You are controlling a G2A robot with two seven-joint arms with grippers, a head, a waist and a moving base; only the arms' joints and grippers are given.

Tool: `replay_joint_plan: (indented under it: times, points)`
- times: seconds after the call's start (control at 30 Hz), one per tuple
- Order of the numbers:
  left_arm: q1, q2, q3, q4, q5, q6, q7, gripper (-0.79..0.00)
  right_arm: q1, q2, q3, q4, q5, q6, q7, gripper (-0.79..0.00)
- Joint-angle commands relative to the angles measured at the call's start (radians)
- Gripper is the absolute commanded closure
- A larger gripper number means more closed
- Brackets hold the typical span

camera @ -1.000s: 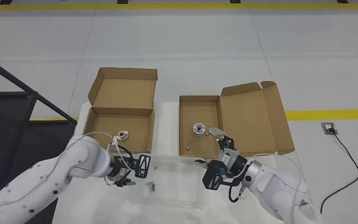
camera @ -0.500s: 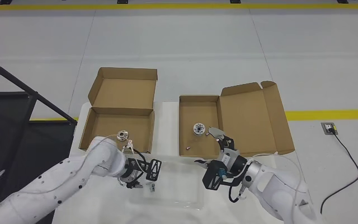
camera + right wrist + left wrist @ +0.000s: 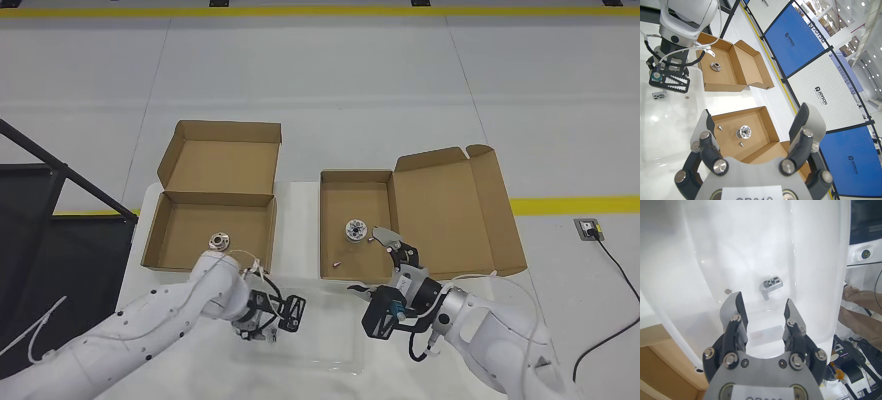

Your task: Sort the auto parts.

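- Top view: two open cardboard boxes sit side by side on a white table. The left box (image 3: 175,235) holds a flanged hub (image 3: 217,241). The right box (image 3: 345,195) holds a round machined part (image 3: 355,229) and two small screws (image 3: 337,264). A clear plastic bin (image 3: 340,365) stands in front of them, nearest the robot. The left gripper (image 3: 283,312) hangs over the bin's left part. The right gripper (image 3: 368,264) sits at the right box's front edge, with its claw spread wide.
- Left wrist view: the left gripper (image 3: 763,298) looks down into the bin (image 3: 696,262), its claw apart and holding nothing. A small grey metal bracket (image 3: 771,286) lies on the bin floor just beyond the fingertips, roughly in line with the gap between them. A tiny brown speck (image 3: 727,291) lies beside it.
- Right wrist view: the right gripper (image 3: 756,111) is empty, fingers wide apart, above the right box (image 3: 761,128). That box shows the round part (image 3: 743,132) and two screws (image 3: 720,128). Farther off, the left gripper (image 3: 668,81) stands just over the bracket (image 3: 659,95).
- Step in hand, as a judgement: picking the bracket out of the bin. The next move seems to call for a short descent, with the fingers straddling the bracket before closing.
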Motion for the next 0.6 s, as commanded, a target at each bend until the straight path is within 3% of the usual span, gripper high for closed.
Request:
replay_joint_plan:
  times: [0.0,0.2,0.4,0.57]
  points:
    - [0.004,-0.015,0.004,0.011,0.017,0.0,-0.011,-0.471,0.0,0.0,0.0,0.0,0.0,0.0,0.0,-0.785]
    - [0.021,-0.053,0.006,0.038,0.067,0.005,-0.033,-0.446,0.0,0.0,0.0,0.0,0.0,0.0,0.0,-0.785]
    - [0.041,-0.084,-0.001,0.064,0.118,0.011,-0.032,-0.48,0.0,0.0,0.0,0.0,0.0,0.0,0.0,-0.785]
    - [0.057,-0.106,-0.008,0.087,0.164,0.015,-0.027,-0.431,0.0,0.0,0.0,0.0,0.0,0.0,0.0,-0.785]
